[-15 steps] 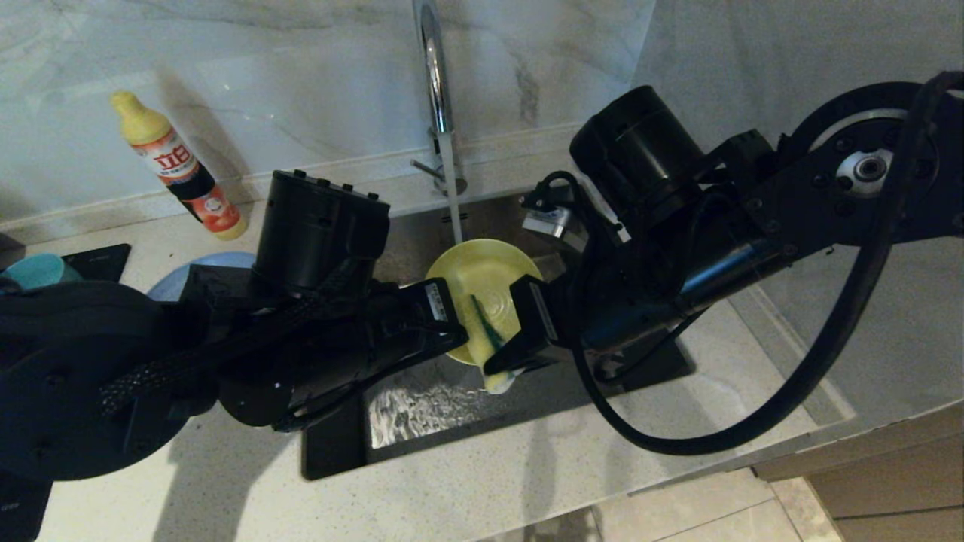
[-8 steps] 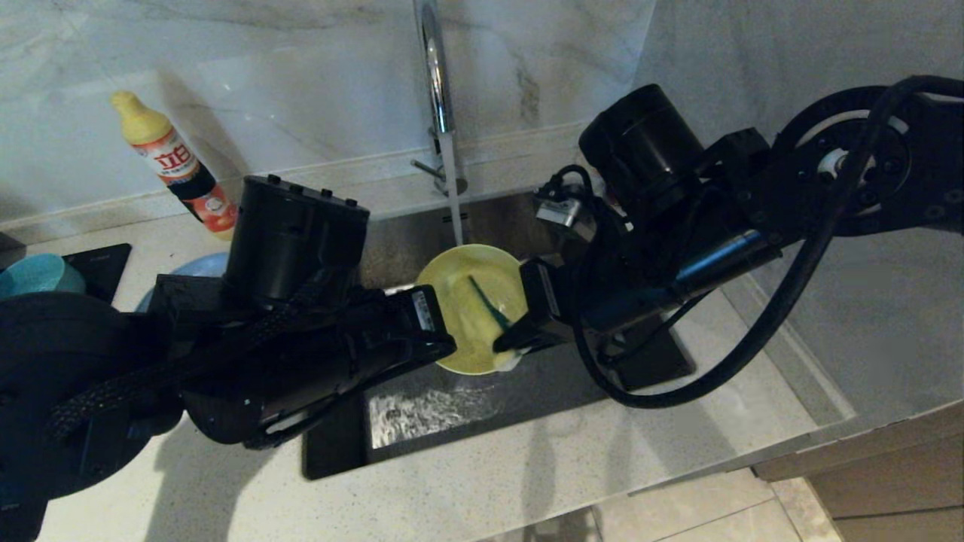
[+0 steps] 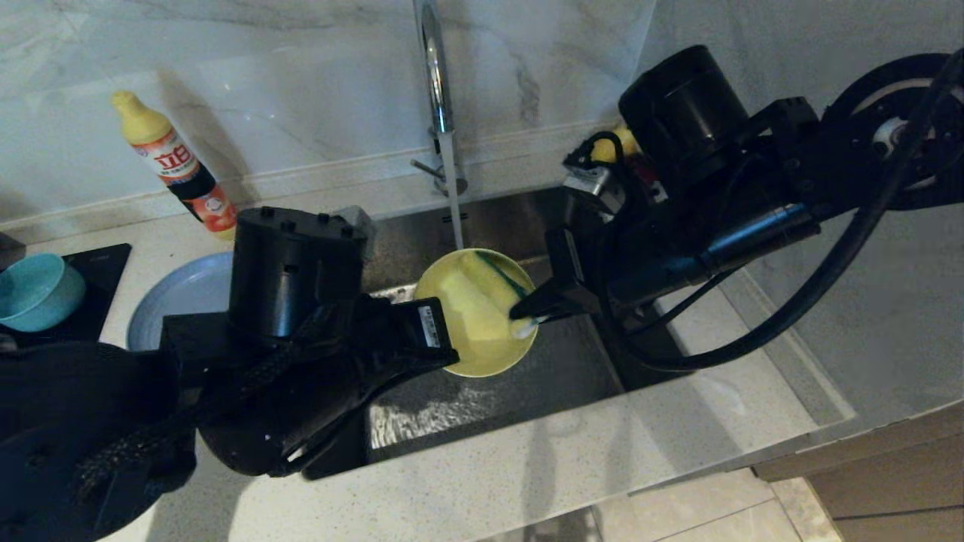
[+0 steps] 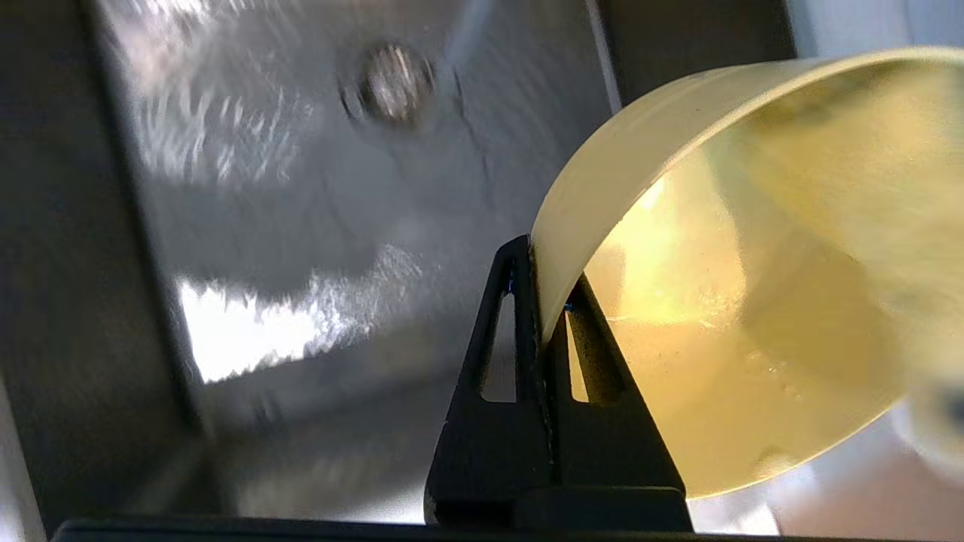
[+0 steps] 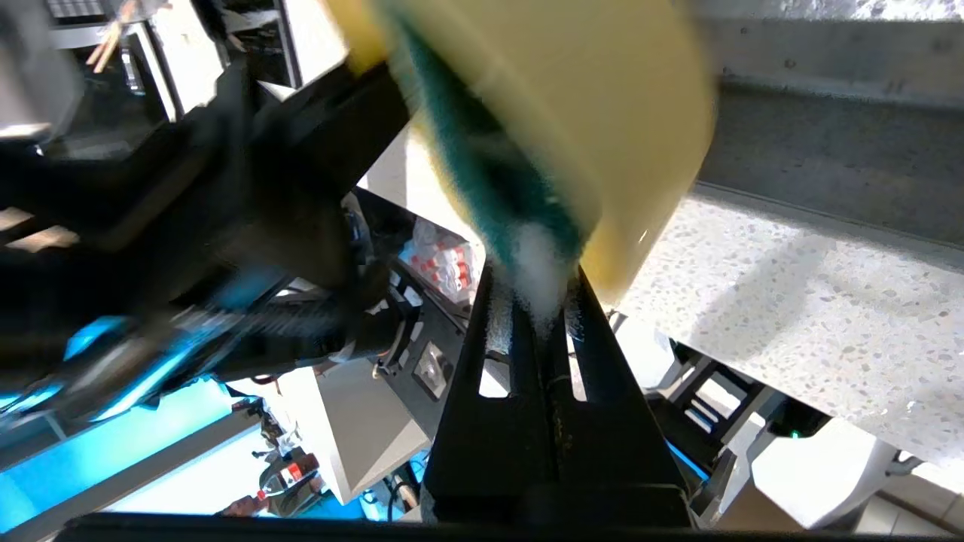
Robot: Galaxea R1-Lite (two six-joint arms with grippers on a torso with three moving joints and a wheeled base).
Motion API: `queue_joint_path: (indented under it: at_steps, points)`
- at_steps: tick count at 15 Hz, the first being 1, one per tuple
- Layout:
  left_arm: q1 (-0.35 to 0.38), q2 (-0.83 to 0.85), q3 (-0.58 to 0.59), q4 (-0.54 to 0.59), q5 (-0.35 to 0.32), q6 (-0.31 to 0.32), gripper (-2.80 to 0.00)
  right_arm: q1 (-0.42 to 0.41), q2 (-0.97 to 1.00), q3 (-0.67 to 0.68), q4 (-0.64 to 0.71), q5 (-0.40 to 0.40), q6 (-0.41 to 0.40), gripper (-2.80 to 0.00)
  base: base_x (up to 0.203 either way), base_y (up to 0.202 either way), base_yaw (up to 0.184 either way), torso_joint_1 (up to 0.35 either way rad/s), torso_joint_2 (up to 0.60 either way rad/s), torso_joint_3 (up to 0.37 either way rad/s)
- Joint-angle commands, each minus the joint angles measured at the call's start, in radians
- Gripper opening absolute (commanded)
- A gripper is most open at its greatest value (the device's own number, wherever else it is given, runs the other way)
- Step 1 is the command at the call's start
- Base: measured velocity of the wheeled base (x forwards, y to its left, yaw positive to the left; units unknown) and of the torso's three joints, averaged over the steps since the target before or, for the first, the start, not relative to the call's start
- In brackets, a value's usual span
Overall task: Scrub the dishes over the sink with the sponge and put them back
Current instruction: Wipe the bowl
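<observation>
Above the sink (image 3: 572, 376), the left gripper (image 4: 541, 301) is clamped on the yellow bowl (image 3: 476, 312) rim. The right gripper (image 5: 536, 301), clamped on the sponge (image 3: 482, 290), presses it inside the bowl, below the tap (image 3: 435, 83).

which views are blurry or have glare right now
Head view: dim, sharp, glare on the wet sink floor. Left wrist view: yellow bowl rim crisp, sink behind smeared with bright reflections. Right wrist view: sponge and bowl motion-blurred.
</observation>
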Motion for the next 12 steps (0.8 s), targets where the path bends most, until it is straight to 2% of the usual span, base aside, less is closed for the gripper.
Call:
queue_joint_path:
  at_steps: [1,7,12]
  points:
    - [-0.001,0.035,0.015,-0.111,0.05,0.034,-2.8,0.001,-0.016,0.0,0.013,0.004,0.007,-2.8,0.0,0.0,0.0,0.0,0.0,0.0]
    - [-0.002,0.014,0.019,-0.135,0.093,0.083,-2.8,0.038,0.01,0.0,0.019,0.011,0.064,-2.8,0.0,0.0,0.0,0.0,0.0,0.0]
    - [-0.003,0.017,0.069,-0.294,0.094,0.182,-2.8,0.053,0.052,0.0,0.008,0.015,0.065,-2.8,0.0,0.0,0.0,0.0,0.0,0.0]
